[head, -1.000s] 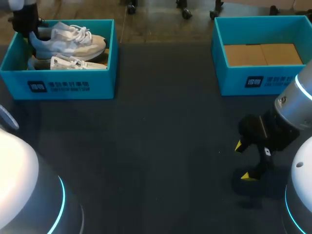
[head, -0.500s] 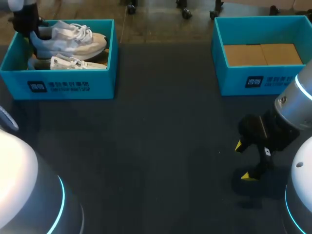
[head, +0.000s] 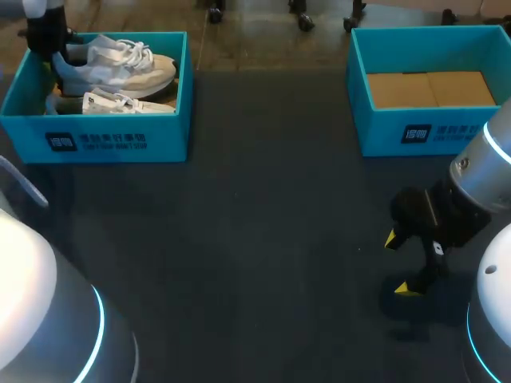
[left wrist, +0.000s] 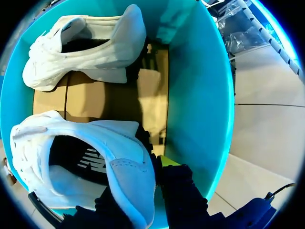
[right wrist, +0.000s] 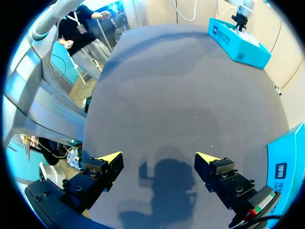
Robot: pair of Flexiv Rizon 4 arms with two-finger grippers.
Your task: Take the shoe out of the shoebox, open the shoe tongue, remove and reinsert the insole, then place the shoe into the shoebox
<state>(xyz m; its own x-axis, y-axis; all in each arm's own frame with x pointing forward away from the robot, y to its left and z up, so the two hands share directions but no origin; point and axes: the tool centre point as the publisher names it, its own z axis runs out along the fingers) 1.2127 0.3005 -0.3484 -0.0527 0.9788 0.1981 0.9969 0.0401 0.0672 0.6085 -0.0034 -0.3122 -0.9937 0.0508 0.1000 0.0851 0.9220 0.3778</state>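
Watch the heel: your left gripper (left wrist: 145, 177) has only the thin back wall of the white sneaker (head: 120, 68) pinched between its fingers. I judge the toe could sag and catch on the blue shoebox (head: 96, 142) wall, or drag the second sneaker (head: 120, 103) lying just beside it, at the upper left of the frame. The jaws sit nearly together, one inside the collar, one outside. Your right gripper (head: 399, 263), lower right, is spread wide over the table (head: 255, 223), holding nothing.
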